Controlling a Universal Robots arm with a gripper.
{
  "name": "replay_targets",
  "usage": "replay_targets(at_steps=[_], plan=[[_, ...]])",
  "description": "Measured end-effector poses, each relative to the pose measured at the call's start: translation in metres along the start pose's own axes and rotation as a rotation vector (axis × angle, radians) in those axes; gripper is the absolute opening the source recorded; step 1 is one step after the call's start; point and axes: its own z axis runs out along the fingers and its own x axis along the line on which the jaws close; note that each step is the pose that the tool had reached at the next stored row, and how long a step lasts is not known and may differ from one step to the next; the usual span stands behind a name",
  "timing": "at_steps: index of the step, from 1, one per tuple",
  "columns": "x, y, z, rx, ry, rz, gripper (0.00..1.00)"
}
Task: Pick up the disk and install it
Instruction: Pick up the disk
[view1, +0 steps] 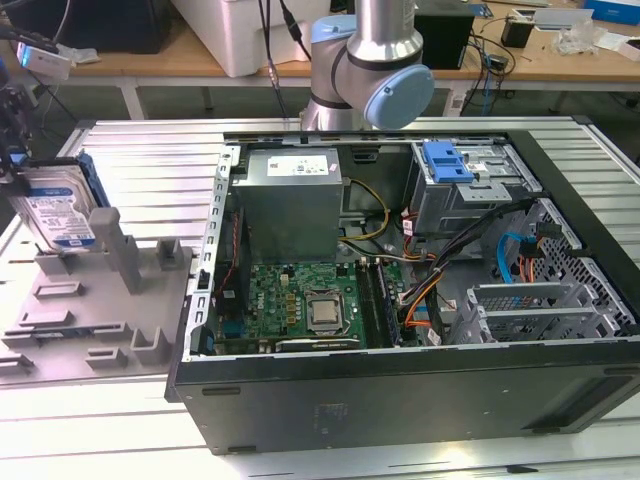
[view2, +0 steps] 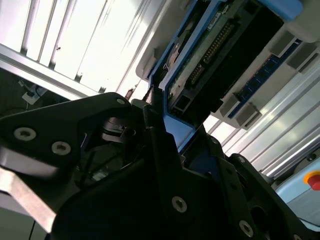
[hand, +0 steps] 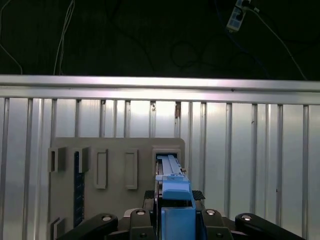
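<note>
One arm: the Universal Robots arm (view1: 365, 60) stood at the top centre of the exterior view, behind the computer case (view1: 400, 400).
End effector: the end effector (hand: 174, 196) was clenched on the disk (view1: 55, 215). In the first wrist view its black fingers (hand: 150, 195) lay against the blue carrier frame, one on each side.
Disk position: the disk was at the exterior view's left, at mid-height, well apart from the computer case.
Disk attitude: it stood on edge, nearly upright. Its white-and-blue label faced the camera, and the blue frame showed along its upper and rear edges.
Disk seat: its lower edge sat at a slot of the grey fixture plate (view1: 110, 300). Whether it had lifted clear of the slot could not be told.
Disk underside: in the second wrist view the green circuit board and connector side of the disk was exposed, bordered by the blue frame.
Fixture plate: it lay flat on the slatted aluminium bench (view1: 100, 430), just beside the case wall, and carried several grey posts and empty pockets.
Computer case: it lay on its side with the panel off, filling the centre and right of the exterior view.
Case contents: the motherboard (view1: 300, 305) lay at the lower centre, with the power supply (view1: 290, 205) above it in the frame.
Drive cage: the metal drive cage (view1: 470, 200) sat at the upper right of the case interior, with a blue latch (view1: 447, 162) on top.
</note>
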Motion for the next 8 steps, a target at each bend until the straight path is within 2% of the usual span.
replay_targets(at_steps=[8], plan=[[0.0004, 0.0005, -0.0101, -0.0001, 0.0102, 0.000, 0.37]])
